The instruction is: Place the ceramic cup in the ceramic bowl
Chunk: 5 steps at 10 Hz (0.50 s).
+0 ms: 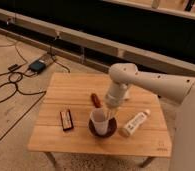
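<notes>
The white ceramic cup (98, 120) stands upright inside the dark maroon ceramic bowl (109, 131), near the front middle of the wooden table. My gripper (110, 111) comes down from the white arm at the right. It sits at the cup's right rim, just above the bowl. The arm hides whether it touches the cup.
A small red oblong object (95, 99) lies just behind the bowl. A white labelled bottle (134, 123) lies on its side to the right of the bowl. A dark flat block (66, 119) lies to the left. Cables and a box (37, 65) lie on the floor at left.
</notes>
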### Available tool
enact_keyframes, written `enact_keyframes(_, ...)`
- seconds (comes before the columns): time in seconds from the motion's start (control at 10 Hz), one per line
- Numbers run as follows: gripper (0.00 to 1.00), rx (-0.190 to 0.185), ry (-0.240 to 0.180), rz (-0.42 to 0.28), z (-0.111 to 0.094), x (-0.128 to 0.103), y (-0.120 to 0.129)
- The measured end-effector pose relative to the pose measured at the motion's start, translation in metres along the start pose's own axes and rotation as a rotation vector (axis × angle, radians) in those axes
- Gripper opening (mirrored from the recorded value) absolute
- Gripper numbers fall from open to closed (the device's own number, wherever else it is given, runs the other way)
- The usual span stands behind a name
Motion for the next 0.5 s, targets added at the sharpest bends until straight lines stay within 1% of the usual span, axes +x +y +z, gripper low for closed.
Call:
enact_keyframes(0.1, 0.8, 0.012, 0.004, -0.004, 0.0009, -0.0012, -0.0021)
enact_keyframes(0.3, 0.8, 0.029, -0.001, -0.013, 0.0004, -0.003, -0.0033)
enact_keyframes(0.5, 0.8, 0.039, -0.016, -0.023, -0.0013, -0.0043, -0.002)
